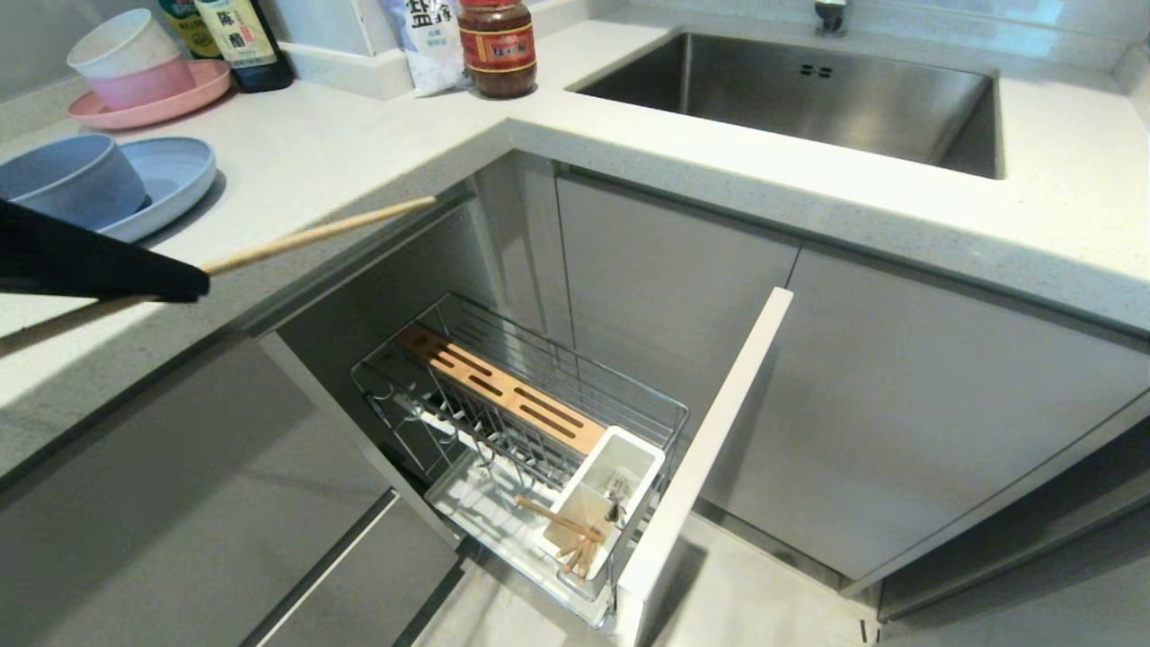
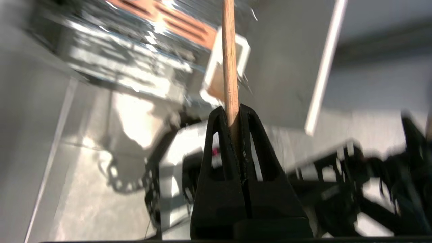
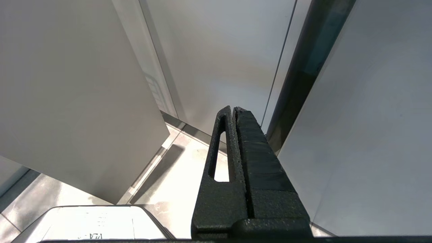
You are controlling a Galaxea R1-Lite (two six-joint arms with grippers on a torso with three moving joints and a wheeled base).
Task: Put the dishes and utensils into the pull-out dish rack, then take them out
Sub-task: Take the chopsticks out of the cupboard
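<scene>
**One chopstick in our left gripper, near the open rack**

One pull-out dish rack (image 1: 539, 422) stands drawn out below the counter (image 1: 359, 153), its utensil cup (image 1: 604, 497) holding another chopstick and some metal cutlery. On the counter we see the light-blue plate (image 1: 175, 175) with the blue-grey bowl (image 1: 67, 180) resting on it. Our left gripper (image 2: 235, 113) is clamped tight on a wooden chopstick (image 1: 314, 235) at counter height. Our right gripper (image 3: 234, 109) hangs by the cabinet doors, fingers pressed together, empty.
</scene>
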